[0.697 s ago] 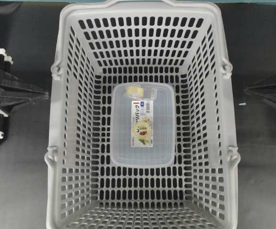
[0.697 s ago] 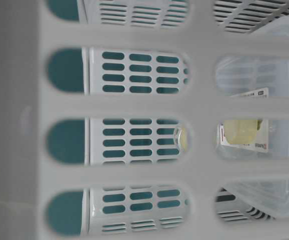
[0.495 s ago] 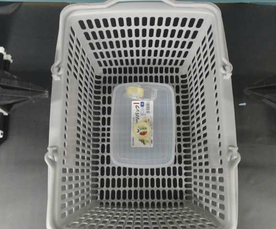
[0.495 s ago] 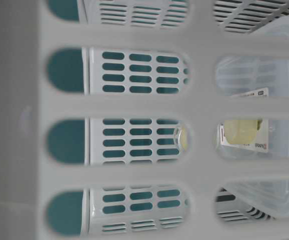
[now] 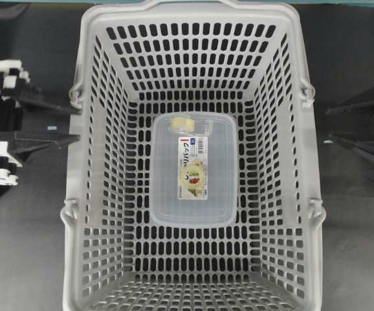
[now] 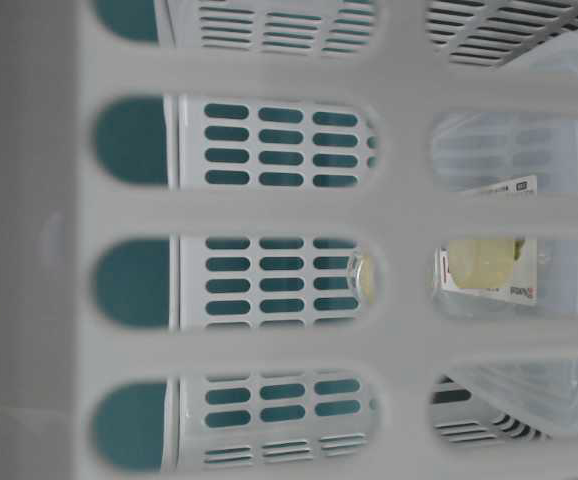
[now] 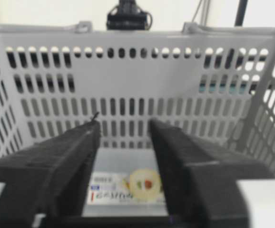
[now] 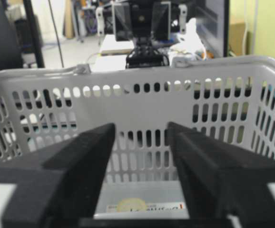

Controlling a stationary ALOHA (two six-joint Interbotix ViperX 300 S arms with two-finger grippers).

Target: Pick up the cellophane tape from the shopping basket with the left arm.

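From above we get the whole layout: the grey shopping basket (image 5: 197, 155) sits on the dark bench (image 5: 25, 246), and on its floor lies a clear plastic container (image 5: 194, 170) with a printed label (image 5: 193, 167). The tape (image 5: 186, 123), a small pale-yellow roll in a clear wrapper, rests on top of that container at its far end, near the left corner. Only this view shows both arms outside the basket, one on each side.

The left wrist camera gives us what the overhead cannot: the left pincer (image 7: 123, 142) seen from behind, its two dark fingers parted with a clear gap and nothing held between them. It looks over the basket rim, and the label shows down in the gap. Overhead, those fingers point at the basket's left wall from outside.

The right wrist camera shows the right pincer (image 8: 141, 142) likewise spread and empty, facing the opposite wall, with the other arm's base visible beyond the basket.

At bench level we peer through the slots of the basket wall; blurred bars cover most of the picture. Through the openings we catch the container and a pale-yellow shape, though we cannot tell whether it is the roll or the label's print.
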